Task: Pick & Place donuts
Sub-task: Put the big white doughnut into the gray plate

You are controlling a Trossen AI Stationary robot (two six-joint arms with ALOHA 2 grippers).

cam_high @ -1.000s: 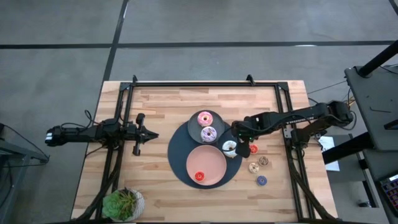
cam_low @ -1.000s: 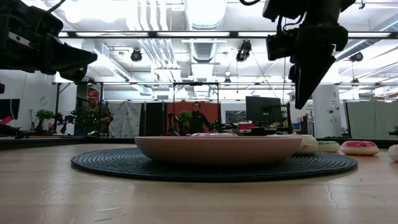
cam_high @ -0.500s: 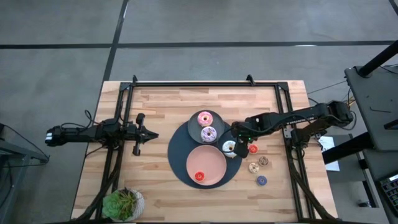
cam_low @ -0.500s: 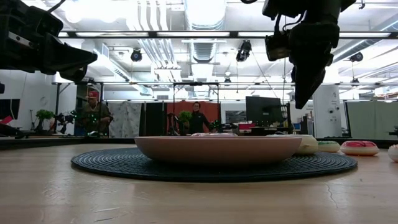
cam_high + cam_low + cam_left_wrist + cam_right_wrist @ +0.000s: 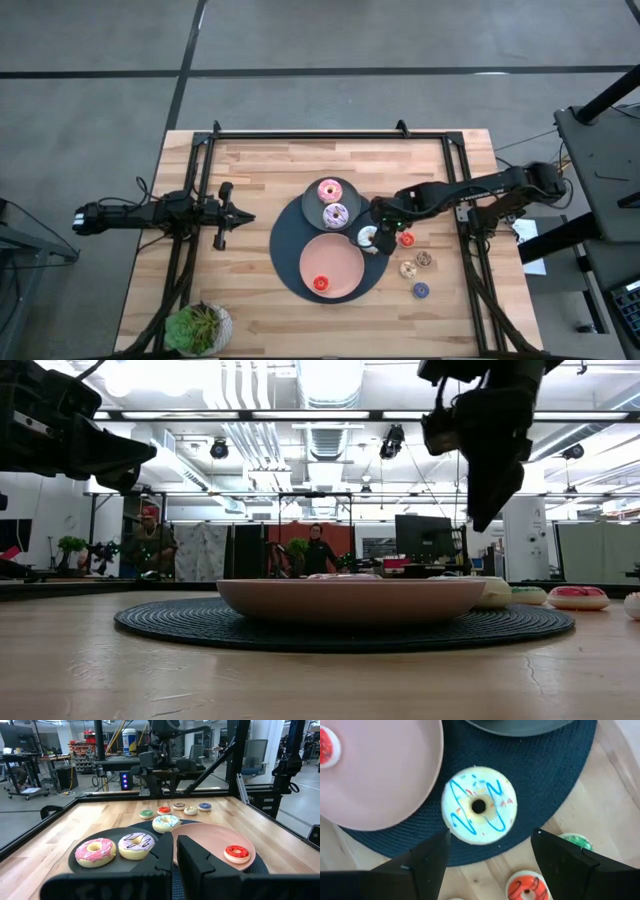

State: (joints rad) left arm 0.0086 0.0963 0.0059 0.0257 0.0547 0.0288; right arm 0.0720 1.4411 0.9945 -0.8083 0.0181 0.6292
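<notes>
Right end effector (image 5: 490,845): fingers spread wide, empty, poised above the dark round mat (image 5: 290,262) beside the pink plate (image 5: 345,262). Wrist points straight down, which suits a top-down grasp.

Left end effector (image 5: 243,217): parked at the left of the worktop (image 5: 260,170), well apart from the plates; fingers closed together, holding nothing.

White donut (image 5: 479,805), blue zigzag icing and sprinkles: lies flat on the mat, off both plates, just beside the pink plate's rim. In the right wrist view it sits between and a little ahead of the two open fingers, not touching them; judged the present target.

Pink-frosted donut (image 5: 329,191) and lilac donut (image 5: 334,215): side by side on the grey plate (image 5: 310,203).

Small red donut (image 5: 321,283): resting on the pink plate, apparently already delivered.

Small loose donuts on bare wood, right of the mat: orange-red one (image 5: 528,887), green one (image 5: 576,840), tan (image 5: 407,269), brown (image 5: 424,259), blue (image 5: 421,290). Probably awaiting transfer.

Potted plant (image 5: 197,327): front-left corner, clear of the work.
</notes>
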